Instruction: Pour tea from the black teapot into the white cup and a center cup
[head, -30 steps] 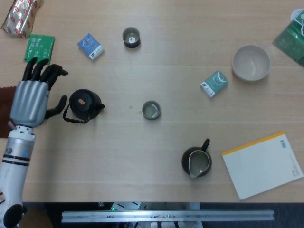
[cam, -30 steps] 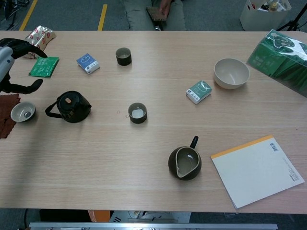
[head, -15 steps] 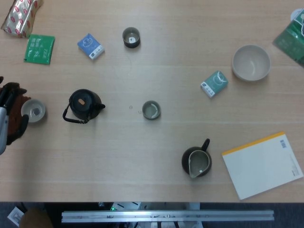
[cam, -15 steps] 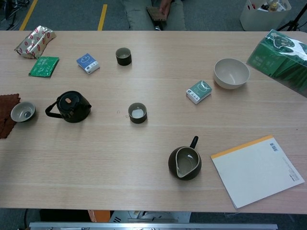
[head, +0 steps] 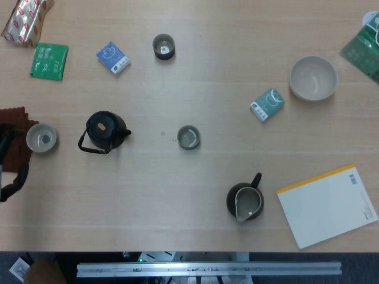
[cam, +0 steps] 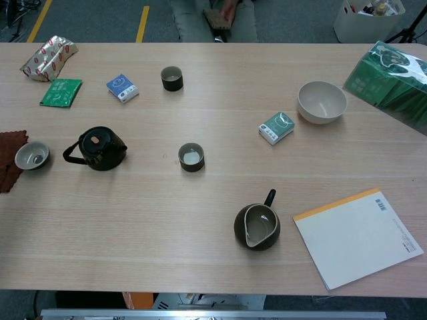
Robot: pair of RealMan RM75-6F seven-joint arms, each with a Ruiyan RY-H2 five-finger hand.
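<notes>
The black teapot point(head: 103, 131) point(cam: 98, 148) stands upright at the left of the table, its handle towards the left. Just left of it the white cup point(head: 41, 137) point(cam: 31, 155) sits at the edge of a brown cloth point(head: 10, 115). The center cup point(head: 188, 137) point(cam: 191, 157), dark with a pale inside, stands in the middle. Only dark fingers of my left hand point(head: 10, 174) show at the head view's left edge, below the white cup, apart and holding nothing. My right hand is out of both views.
A dark cup point(head: 163, 46) stands at the back and a dark pitcher point(head: 244, 202) near the front. A pale bowl point(head: 312, 78), a teal box point(head: 267, 104), a notebook point(head: 328, 204) and a green carton point(cam: 390, 80) lie right. Blue point(head: 113, 57) and green point(head: 49, 60) packets lie back left.
My left hand has drawn back from beside the teapot, up and to the left, almost out of the head view and wholly out of the chest view. The white cup now shows uncovered.
</notes>
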